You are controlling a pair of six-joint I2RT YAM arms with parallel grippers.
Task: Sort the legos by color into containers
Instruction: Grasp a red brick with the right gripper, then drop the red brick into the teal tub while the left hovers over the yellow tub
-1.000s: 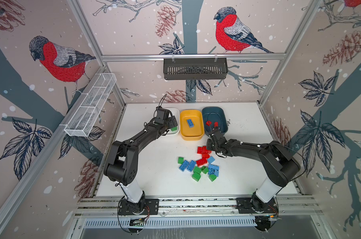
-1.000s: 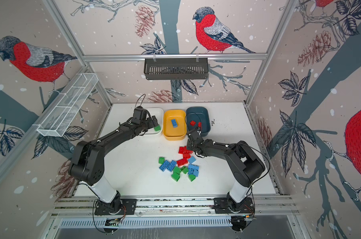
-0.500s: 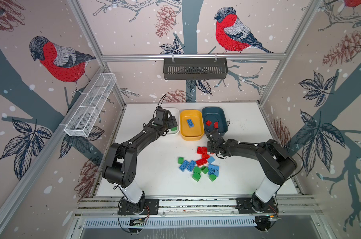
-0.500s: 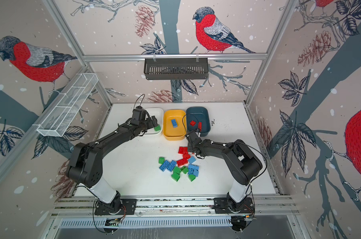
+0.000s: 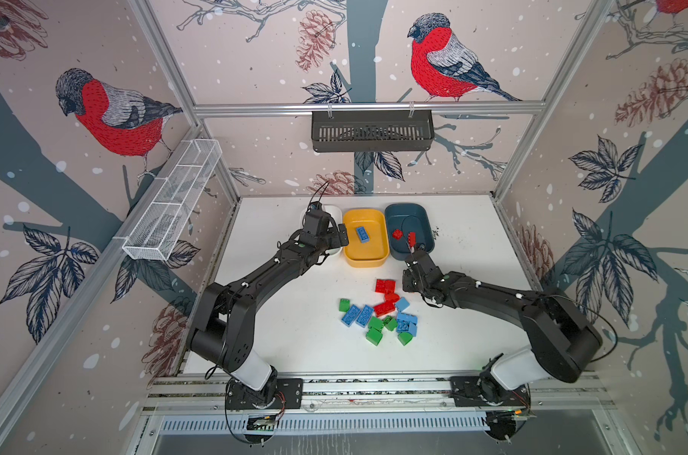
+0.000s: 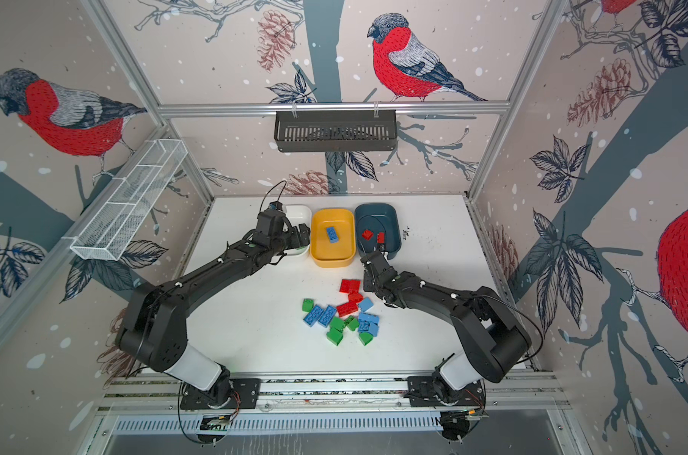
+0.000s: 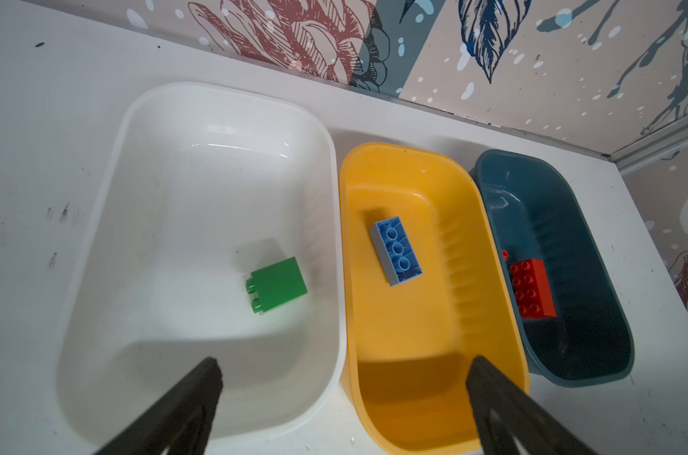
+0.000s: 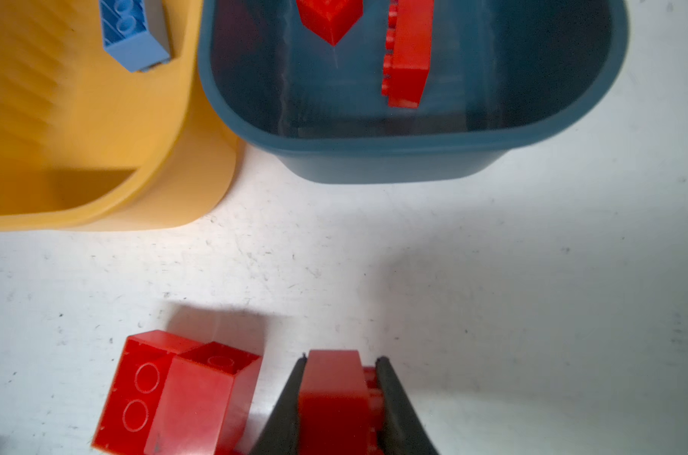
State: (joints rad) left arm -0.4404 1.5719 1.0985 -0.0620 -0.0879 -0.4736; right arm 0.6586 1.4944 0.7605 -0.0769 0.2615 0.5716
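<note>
A red brick [image 8: 332, 398] is pictured clamped between the fingers of the right tool [image 8: 340, 366], just beside two more red bricks [image 8: 177, 394] at the edge of the loose pile [image 5: 383, 307] of red, blue and green legos. The teal tub [image 8: 374, 157] stands near, ahead of the fingertips. Whether the gripped brick is clear of the surface cannot be told. Two red pieces [image 8: 407, 59] are shown already lying inside the teal tub. A blue brick [image 7: 395, 250] is seen studs-down in the yellow tub [image 7: 409, 327], and a green brick [image 7: 279, 284] lies on its side in the white tub [image 7: 200, 189]. The three tubs are lined up side by side along the far edge of a scuffed white counter [image 5: 295, 338]. The counter is enclosed by walls papered with red-breasted birds [image 5: 110, 114], pine cones and leaves, and framed in aluminium rails [image 5: 366, 108]. A black slotted basket [image 5: 372, 132] is hung on the back rail and a white wire basket [image 5: 173, 205] on the left wall. The left tool [image 7: 344, 362] is held above the near rims of the white and yellow tubs, its jaws spread wide and nothing gripped between them.
</note>
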